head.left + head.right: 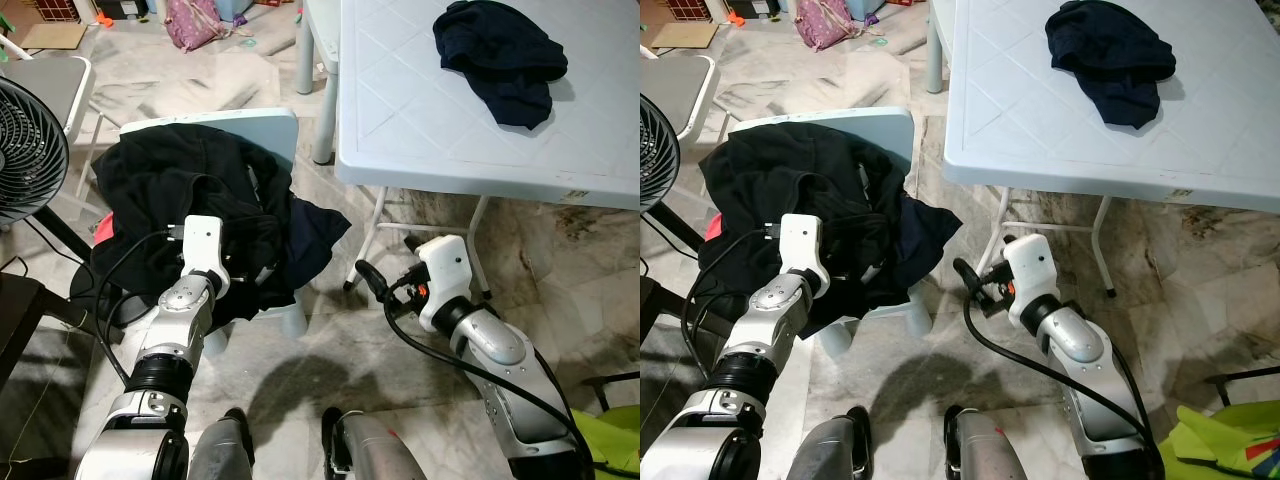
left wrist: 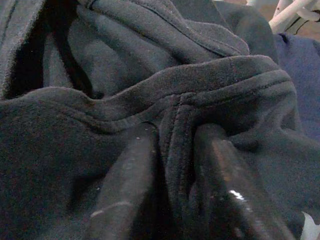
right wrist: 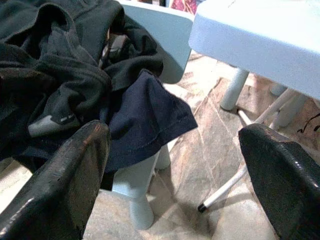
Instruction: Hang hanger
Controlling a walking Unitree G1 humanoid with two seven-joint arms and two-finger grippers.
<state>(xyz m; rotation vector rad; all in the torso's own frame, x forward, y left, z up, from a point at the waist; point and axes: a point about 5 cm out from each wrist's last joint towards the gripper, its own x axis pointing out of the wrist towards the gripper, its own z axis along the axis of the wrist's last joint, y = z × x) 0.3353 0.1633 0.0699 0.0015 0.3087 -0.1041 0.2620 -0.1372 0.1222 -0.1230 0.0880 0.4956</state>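
A robot's left gripper (image 2: 170,185) pinches a thick seamed fold of a black fleece garment (image 1: 170,190) heaped on a pale blue chair (image 1: 275,125), its two fingers (image 2: 125,185) closed on either side of the ridge of cloth. No hanger can be made out among the clothes, so where the task's thing lies cannot be told; it may be buried in the pile. The fleece looks soft, limp and fairly bulky, likely to sag and drag its neighbours along when lifted, and a seam or collar edge seems the surest place to grip it. A navy garment (image 1: 315,235) spills off the chair's right edge beside it. The right gripper (image 3: 175,170) hangs with fingers spread wide and empty, low between the chair and a white plastic table (image 1: 420,140), on which another dark garment (image 1: 500,55) lies crumpled. The floor is mottled marble tile (image 1: 560,270); a fan (image 1: 25,150) stands at the robot's left and a pink bag (image 1: 192,22) lies beyond.
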